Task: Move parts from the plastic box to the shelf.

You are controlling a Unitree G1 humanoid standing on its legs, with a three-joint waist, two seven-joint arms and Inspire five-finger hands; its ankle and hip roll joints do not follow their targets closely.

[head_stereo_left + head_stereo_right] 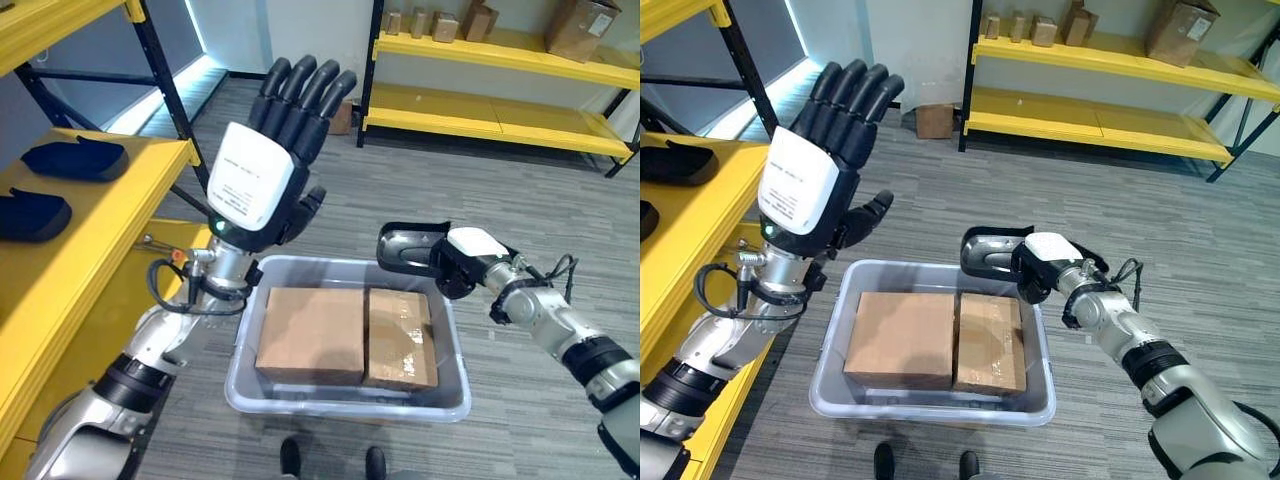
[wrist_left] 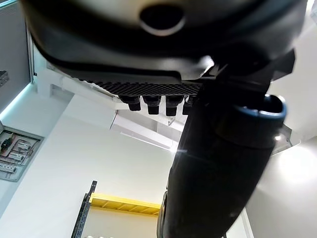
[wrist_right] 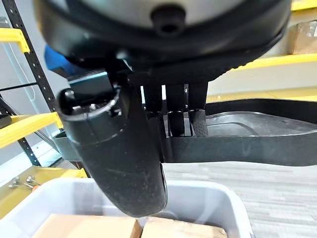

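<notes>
- The robot's right hand [image 1: 1040, 262] is closed on a black moulded part [image 1: 985, 252], fingers curled over its rim, carrying it in the air above the far right corner of the grey plastic box [image 1: 830, 375] on the floor.
- The left hand [image 1: 275, 150] is raised beside the yellow shelf [image 1: 70, 250], fingers straight and spread, holding nothing.
- Two dark blue parts [image 1: 75, 158] lie on the shelf's middle level at the robot's left; they appear to be deliveries already made, though that is a judgement from where they lie.
- Inside the box, two brown cardboard cartons [image 1: 312, 335] sit side by side and fill most of the floor of it; whether more loose parts remain under or beside them cannot be told.
- The task looks partly done: the black part is lifted clear of the box but is well apart from the shelf, so the carry across and the placing are left.
- A second yellow rack [image 1: 500, 90] with cartons stands against the far wall.
</notes>
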